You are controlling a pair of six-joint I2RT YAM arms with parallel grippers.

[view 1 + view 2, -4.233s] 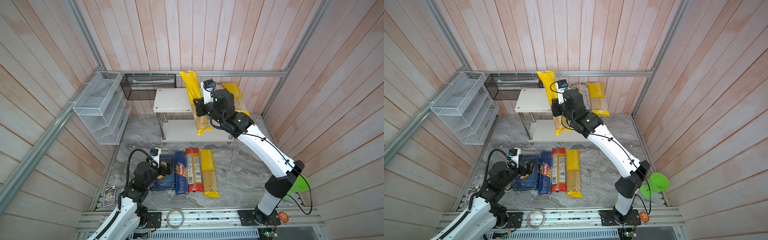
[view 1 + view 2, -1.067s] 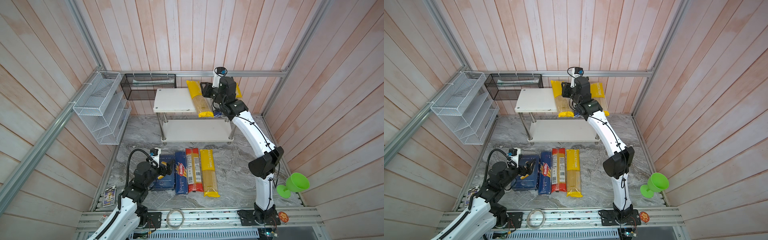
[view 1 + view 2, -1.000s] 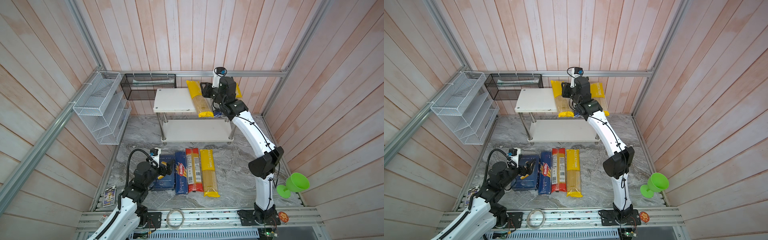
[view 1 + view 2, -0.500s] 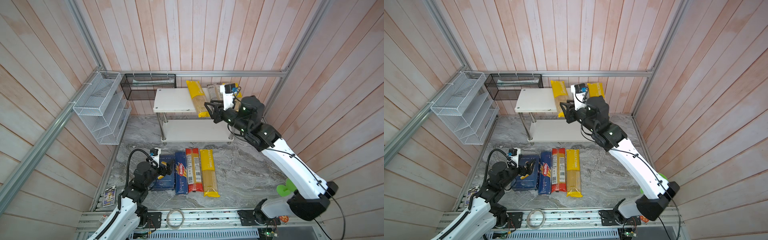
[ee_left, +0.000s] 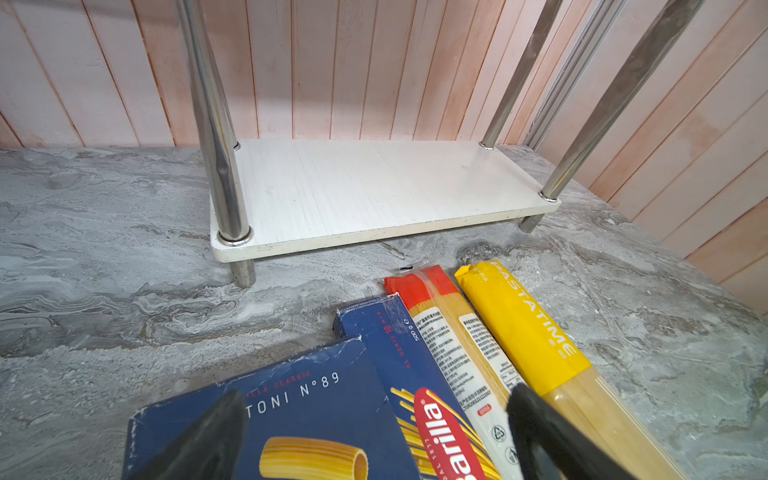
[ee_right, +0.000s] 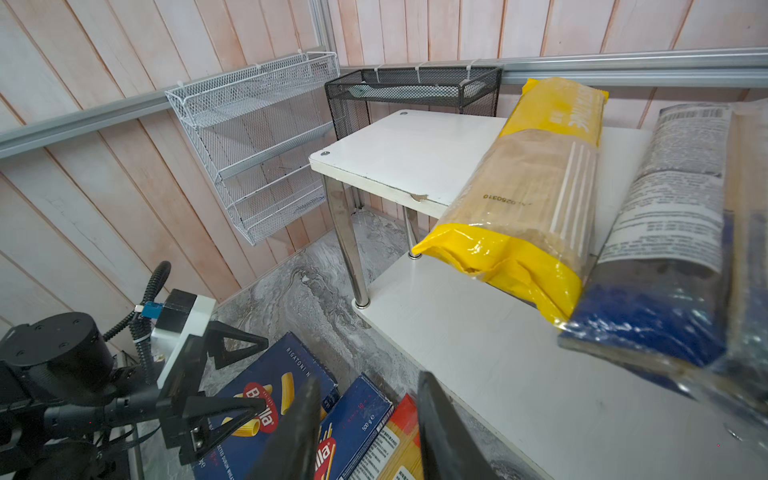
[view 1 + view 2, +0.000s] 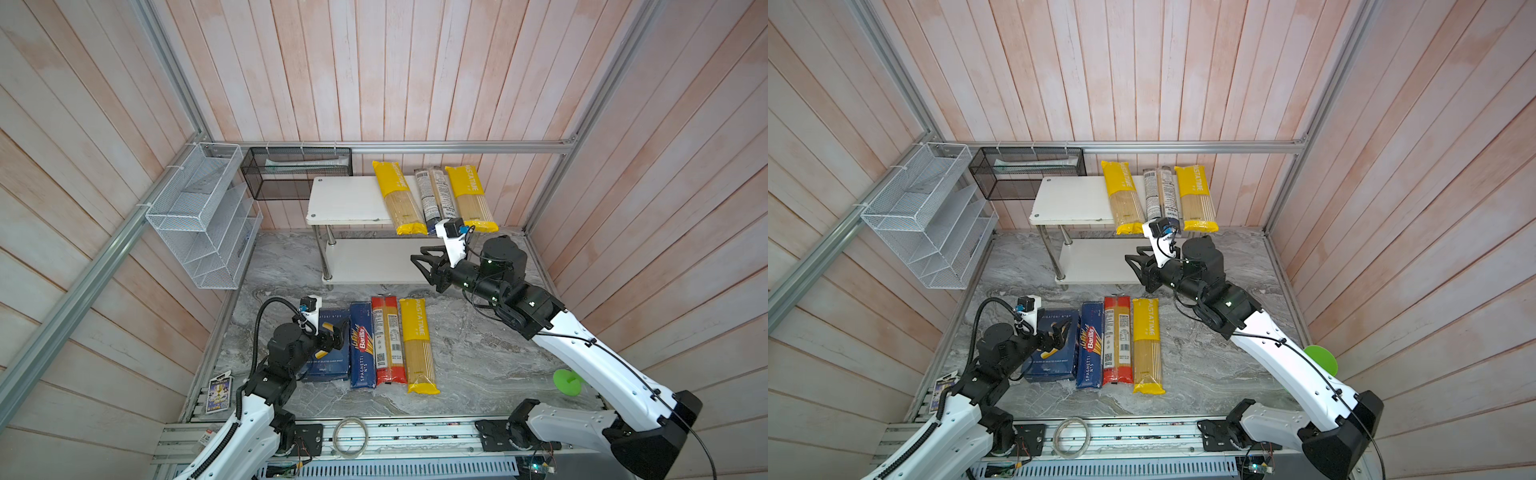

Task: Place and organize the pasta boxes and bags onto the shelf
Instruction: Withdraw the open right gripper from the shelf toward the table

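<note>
The white two-tier shelf (image 7: 353, 199) carries two yellow bags (image 7: 399, 199) (image 7: 471, 199) with a dark blue and clear bag (image 7: 434, 199) between them on its top tier. On the floor lie the wide rigatoni box (image 7: 330, 357), the narrow spaghetti box (image 7: 361, 349), a red-ended bag (image 7: 388, 340) and a yellow bag (image 7: 417, 345). My right gripper (image 7: 422, 259) hangs open and empty in front of the lower tier's right end. Above the rigatoni box, my left gripper (image 7: 338, 332) stands open, its fingers (image 5: 216, 432) spread over both boxes.
A white wire-mesh organiser (image 7: 203, 216) hangs on the left wall and a black mesh basket (image 7: 297, 172) sits behind the shelf. A green cup (image 7: 567, 380) lies by the right arm. A card (image 7: 218, 392) and a cable ring (image 7: 351, 432) lie at the front.
My right gripper has left the yellow bag lying on the top tier and has drawn back and down to the front of the lower tier. The left arm has not moved.
</note>
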